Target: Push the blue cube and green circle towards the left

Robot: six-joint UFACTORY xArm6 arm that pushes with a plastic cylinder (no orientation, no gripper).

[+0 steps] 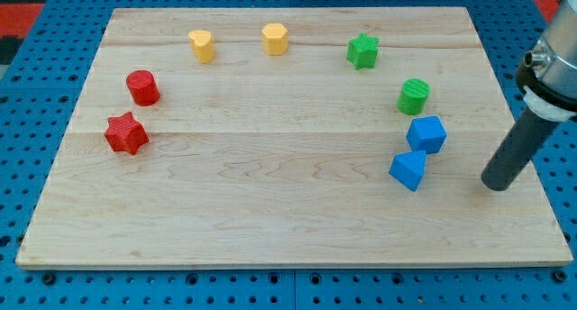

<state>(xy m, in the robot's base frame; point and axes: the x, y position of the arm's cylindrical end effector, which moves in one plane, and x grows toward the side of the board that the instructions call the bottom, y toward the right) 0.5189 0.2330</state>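
The blue cube [426,133] sits at the board's right side, just below the green circle [414,95], a short cylinder. A second blue block [408,169], wedge-like, lies touching or nearly touching the cube's lower left. My tip [494,186] rests on the board to the right of these blocks, about level with the lower blue block and a clear gap away from it. The dark rod rises up and to the right toward the arm.
A green star [362,50] lies at the upper right. A yellow hexagon [275,38] and a yellow block [203,45] lie along the top. A red cylinder [142,87] and a red star [125,133] lie at the left. The wooden board [270,211] ends near the tip's right.
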